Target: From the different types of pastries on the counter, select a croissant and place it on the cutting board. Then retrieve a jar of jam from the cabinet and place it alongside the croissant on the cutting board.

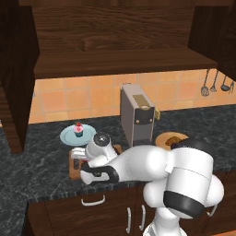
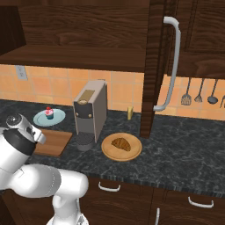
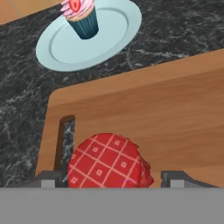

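In the hand view the jar of jam (image 3: 109,164), with a red checked lid, stands on the cutting board (image 3: 153,105) next to its slot handle. My gripper (image 3: 113,180) is straight above it. It is open, with a gap between the lid and the right fingertip (image 3: 177,180). My arm hides most of the cutting board (image 1: 72,162) in the left base view. The croissant (image 2: 121,143) lies on a round tan plate (image 2: 108,150) on the counter (image 2: 184,145), right of the board (image 2: 52,143). The pink cupcake (image 3: 83,15) sits on a pale blue plate (image 3: 109,39) beyond the board.
A grey coffee machine (image 2: 90,112) stands between the board and the croissant's plate. The open cabinet door (image 2: 151,66), with its long handle (image 2: 172,66), juts out over the counter. Utensils (image 2: 200,92) hang on the tiled wall at the right. A cabinet shelf (image 1: 124,62) runs overhead.
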### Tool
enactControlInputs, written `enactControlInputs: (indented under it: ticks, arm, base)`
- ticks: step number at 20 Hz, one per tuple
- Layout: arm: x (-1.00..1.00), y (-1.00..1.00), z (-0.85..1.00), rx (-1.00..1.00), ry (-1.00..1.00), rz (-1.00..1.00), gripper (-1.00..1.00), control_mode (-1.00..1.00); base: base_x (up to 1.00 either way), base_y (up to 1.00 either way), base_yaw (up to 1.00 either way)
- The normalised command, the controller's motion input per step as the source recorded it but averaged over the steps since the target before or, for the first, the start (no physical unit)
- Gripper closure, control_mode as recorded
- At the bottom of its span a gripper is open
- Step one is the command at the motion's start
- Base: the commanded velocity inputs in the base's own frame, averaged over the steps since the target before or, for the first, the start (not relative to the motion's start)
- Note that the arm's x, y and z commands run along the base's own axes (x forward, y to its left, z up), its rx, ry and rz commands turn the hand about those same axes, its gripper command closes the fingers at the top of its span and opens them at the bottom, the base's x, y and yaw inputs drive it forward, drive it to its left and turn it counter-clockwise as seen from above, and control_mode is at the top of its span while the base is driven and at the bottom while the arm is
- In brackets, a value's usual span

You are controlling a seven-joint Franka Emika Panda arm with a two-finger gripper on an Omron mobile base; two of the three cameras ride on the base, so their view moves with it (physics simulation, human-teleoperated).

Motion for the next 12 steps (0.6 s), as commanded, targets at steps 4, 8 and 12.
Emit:
enactControlInputs:
  ticks: [4, 8, 12]
  arm:
    - [0.03, 0.0, 0.06, 0.0, -0.06, 0.0, -1.0, -1.0]
    - [0.03, 0.0, 0.34, 0.01, -0.04, 0.0, -1.0, -1.0]
    - [0.02, 0.0, 0.37, 0.0, 0.0, 0.0, -1.0, -1.0]
  base:
    - [0.0, 0.0, 0.0]
    - [0.0, 0.0, 0.0]
    - [0.0, 0.0, 0.0]
